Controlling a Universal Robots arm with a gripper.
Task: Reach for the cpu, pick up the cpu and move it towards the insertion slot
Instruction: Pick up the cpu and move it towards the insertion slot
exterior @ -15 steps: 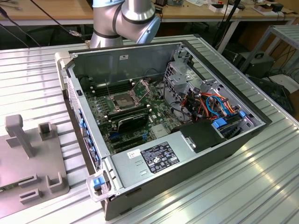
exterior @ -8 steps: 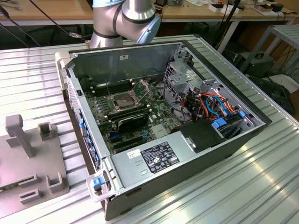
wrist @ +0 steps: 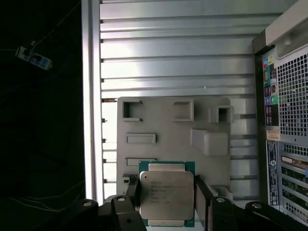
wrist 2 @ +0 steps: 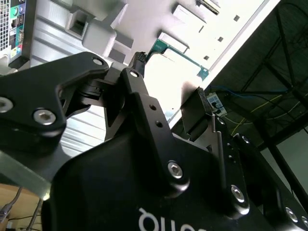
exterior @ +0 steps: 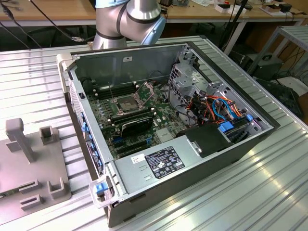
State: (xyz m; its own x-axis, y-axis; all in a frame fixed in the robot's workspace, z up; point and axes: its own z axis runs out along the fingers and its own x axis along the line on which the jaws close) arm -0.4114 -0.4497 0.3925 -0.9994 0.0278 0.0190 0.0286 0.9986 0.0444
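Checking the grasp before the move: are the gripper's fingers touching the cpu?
Touching. In the first wrist view the gripper has a finger pressed against each side edge of the cpu, with no gap visible, above the grey holder plate.

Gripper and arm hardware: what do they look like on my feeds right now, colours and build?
In both wrist views the gripper is matte black, built of angular linkage bars joined by silver hex-socket bolts, on a rounded black body with white lettering. Its fingers are flat dark bars. In the exterior view the arm is silver-grey metal tube with a pale blue-grey joint cap.
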